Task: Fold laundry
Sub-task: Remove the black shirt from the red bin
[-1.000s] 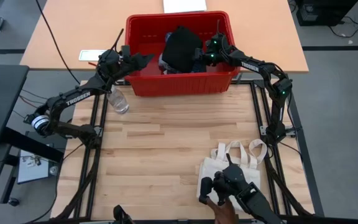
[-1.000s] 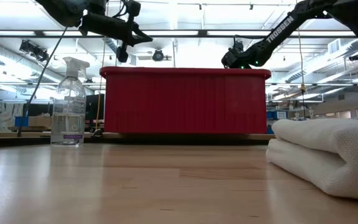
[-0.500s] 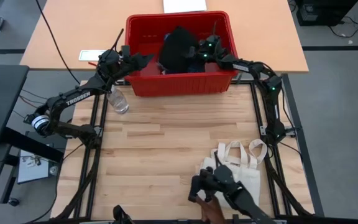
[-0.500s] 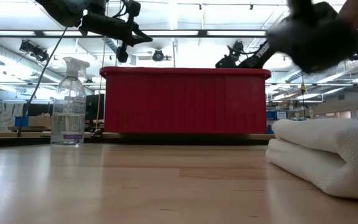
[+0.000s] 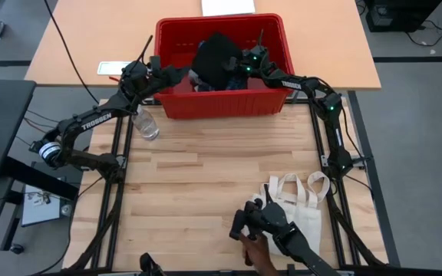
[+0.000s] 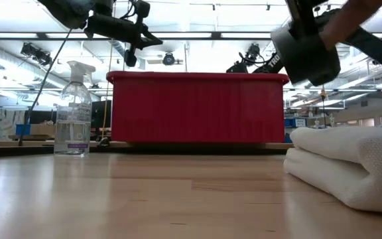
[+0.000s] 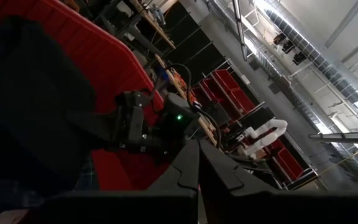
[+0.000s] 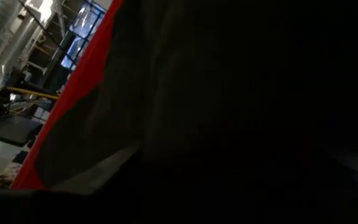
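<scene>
A red basket [image 5: 221, 103] stands at the table's far edge. In it a black garment [image 5: 212, 54] is piled on blue-and-white plaid cloth [image 5: 198, 82]. My right gripper [image 5: 239, 65] is inside the basket, against the black garment's right side. The left wrist view shows it [image 7: 157, 121] beside that garment [image 7: 30, 106], and dark cloth [image 8: 241, 106] fills the right wrist view. My left gripper [image 5: 181, 73] hangs shut over the basket's left part, level and touching nothing; its fingertips [image 7: 197, 171] meet.
A clear spray bottle [image 5: 146, 124] stands left of the basket, near the left arm. A cream tote bag [image 5: 301, 203] lies folded at the near right. A person's hand with a dark hand-held tool [image 5: 271, 230] is over the bag's left edge and shows in the low view [image 6: 307, 50].
My right gripper has gone down and toward the table's left, deeper into the basket, against the black garment, whose heap has shifted a little leftward. The person's hand with the tool has moved left over the tote bag.
</scene>
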`<state>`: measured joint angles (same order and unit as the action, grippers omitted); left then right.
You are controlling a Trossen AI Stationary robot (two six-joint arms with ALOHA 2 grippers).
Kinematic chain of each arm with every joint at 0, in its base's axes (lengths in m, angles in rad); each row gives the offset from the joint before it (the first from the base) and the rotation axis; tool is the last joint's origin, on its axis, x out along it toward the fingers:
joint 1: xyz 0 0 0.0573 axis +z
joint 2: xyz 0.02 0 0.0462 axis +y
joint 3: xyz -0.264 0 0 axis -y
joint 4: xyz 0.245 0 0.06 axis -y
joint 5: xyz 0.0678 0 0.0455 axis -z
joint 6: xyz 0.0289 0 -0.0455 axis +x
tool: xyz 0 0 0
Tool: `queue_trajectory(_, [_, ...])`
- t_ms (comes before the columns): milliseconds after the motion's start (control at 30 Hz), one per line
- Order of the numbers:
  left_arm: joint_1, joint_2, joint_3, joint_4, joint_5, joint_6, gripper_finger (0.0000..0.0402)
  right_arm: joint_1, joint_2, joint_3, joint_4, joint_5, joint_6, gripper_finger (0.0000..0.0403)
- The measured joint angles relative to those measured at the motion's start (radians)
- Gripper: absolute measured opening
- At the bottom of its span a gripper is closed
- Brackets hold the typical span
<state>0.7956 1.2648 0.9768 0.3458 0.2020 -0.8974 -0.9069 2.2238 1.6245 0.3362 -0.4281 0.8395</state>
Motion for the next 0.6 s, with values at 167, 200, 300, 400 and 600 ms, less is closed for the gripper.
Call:
queue_trajectory(167, [0.000, 0.000, 0.000, 0.000, 0.000, 0.001, 0.0009, -0.002, 0.000, 0.000, 0.040, -0.048, 0.004, 0.0145])
queue_trajectory(200, [0.000, 0.000, 0.000, 0.000, 0.000, 0.001, 0.0009, -0.003, 0.000, 0.000, 0.045, -0.062, 0.005, 0.0114])
queue_trajectory(300, [0.003, -0.005, 0.000, 0.000, 0.000, 0.005, 0.0009, -0.013, 0.000, -0.001, 0.065, -0.122, 0.023, 0.0072])
queue_trajectory(400, [0.015, -0.030, -0.001, 0.040, 0.002, 0.058, 0.0009, -0.028, 0.000, -0.001, 0.097, -0.191, 0.044, 0.0072])
queue_trajectory(600, [0.036, -0.080, -0.001, 0.222, 0.006, 0.191, 0.0009, -0.055, -0.047, -0.002, 0.100, -0.284, 0.047, 0.0072])
